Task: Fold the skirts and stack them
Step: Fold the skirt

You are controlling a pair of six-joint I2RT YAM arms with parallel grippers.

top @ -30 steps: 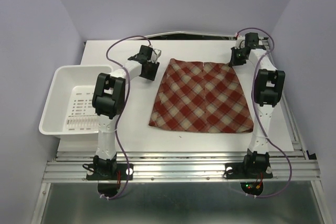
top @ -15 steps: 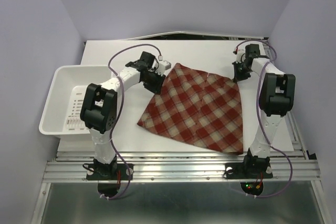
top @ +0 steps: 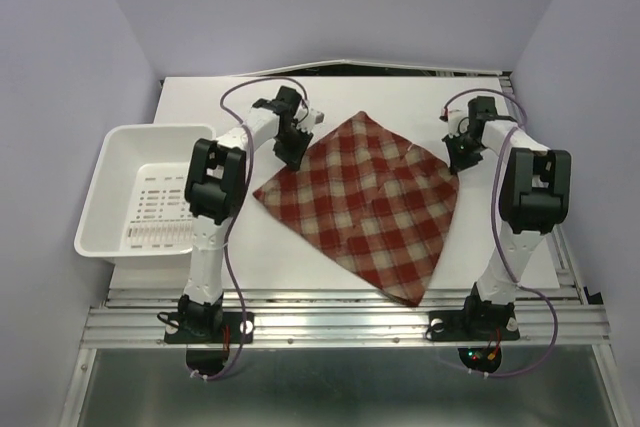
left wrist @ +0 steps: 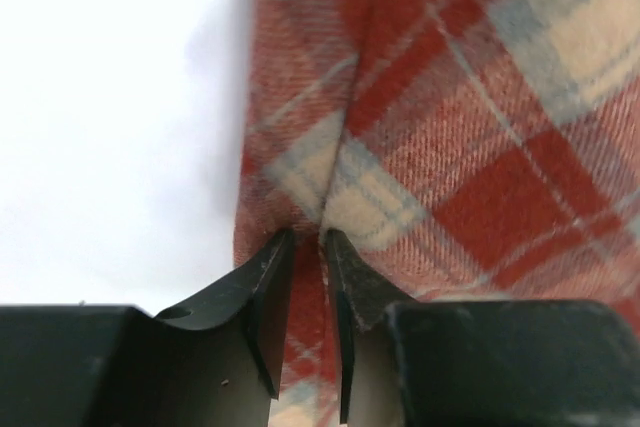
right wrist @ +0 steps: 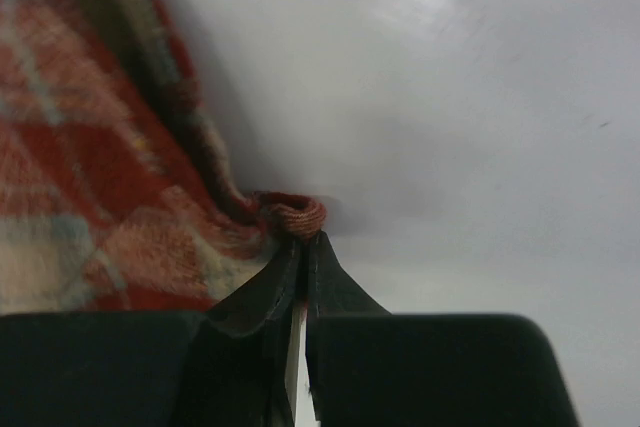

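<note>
1. Plaid skirt, red, maroon and cream check: spread flat on the white table, lying cornerwise like a diamond, one corner at the near edge.
2. Left gripper: at the skirt's far left edge, fingers drawn almost together with a raised fold of the cloth nipped between the tips.
3. Right gripper: at the far right corner, fingers pressed together on a bunched bit of hem.
4. White perforated basket: left of the skirt, apart from it.
</note>
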